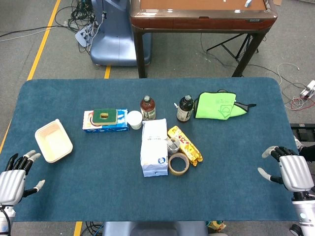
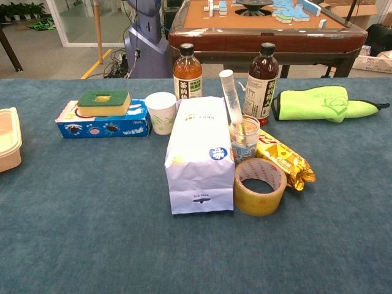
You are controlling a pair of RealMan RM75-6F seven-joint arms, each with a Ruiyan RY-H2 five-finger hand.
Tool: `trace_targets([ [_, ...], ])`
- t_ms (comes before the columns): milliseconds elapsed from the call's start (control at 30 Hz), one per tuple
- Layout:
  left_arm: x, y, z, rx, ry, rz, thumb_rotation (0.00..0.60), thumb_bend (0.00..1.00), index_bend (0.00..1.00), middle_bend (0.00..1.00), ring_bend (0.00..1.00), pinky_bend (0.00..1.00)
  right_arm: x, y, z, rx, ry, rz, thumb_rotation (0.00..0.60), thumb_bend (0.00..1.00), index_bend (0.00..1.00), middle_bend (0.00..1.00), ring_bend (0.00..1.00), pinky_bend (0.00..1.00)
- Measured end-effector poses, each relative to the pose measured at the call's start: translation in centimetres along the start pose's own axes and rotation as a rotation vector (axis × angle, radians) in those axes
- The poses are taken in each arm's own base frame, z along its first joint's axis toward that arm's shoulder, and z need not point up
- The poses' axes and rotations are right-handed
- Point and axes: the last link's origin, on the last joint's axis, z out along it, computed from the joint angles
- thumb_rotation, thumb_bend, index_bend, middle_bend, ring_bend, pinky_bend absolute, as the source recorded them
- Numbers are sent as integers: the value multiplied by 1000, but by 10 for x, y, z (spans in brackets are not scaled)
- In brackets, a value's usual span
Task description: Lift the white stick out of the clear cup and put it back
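Both hands are just parked at the near corners of the blue table (image 1: 236,162), nothing in either one. My left hand (image 1: 14,179) sits at the near left edge with fingers spread, close to the beige food tray (image 1: 53,141). My right hand (image 1: 290,169) is at the near right edge, also loose and holding nothing, well apart from everything in the middle.

So the white stick (image 2: 230,95) is in the clear cup (image 2: 245,139), leaning up and to the left in the chest view so its top pokes above the rim. That cup stands right in the middle cluster: white paper bag (image 2: 199,156) just to its left, roll of tape (image 2: 260,186) in front of it, and a yellow snack packet (image 2: 283,158) on its right, looks like touching but I can't really tell from here.

Behind that are two dark drink bottles (image 2: 187,72), a white paper cup (image 2: 162,112), and a blue box (image 2: 104,122) with a green and yellow sponge (image 2: 104,102) on top. Green cloth (image 2: 321,103) is off to the back right.
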Motion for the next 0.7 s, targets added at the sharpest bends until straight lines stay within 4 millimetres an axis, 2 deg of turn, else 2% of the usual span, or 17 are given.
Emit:
trace_targets([
  [367, 4, 2, 2, -21, 15, -10, 600, 229, 173, 116, 159, 34, 12, -23, 14, 87, -4, 46, 600, 251, 477, 402, 340, 403],
  [467, 5, 1, 2, -21, 14, -12, 600, 230, 173, 117, 159, 34, 15, -34, 25, 122, -4, 59, 600, 251, 477, 377, 281, 374],
  [567, 6, 1, 1, -21, 14, -14, 600, 230, 173, 117, 159, 34, 14, -46, 35, 156, -28, 70, 600, 251, 474, 309, 183, 294],
  [700, 7, 0, -1, -20, 17, -17, 600, 230, 173, 117, 159, 34, 10, -69, 55, 217, -75, 77, 600, 252, 473, 279, 135, 259],
])
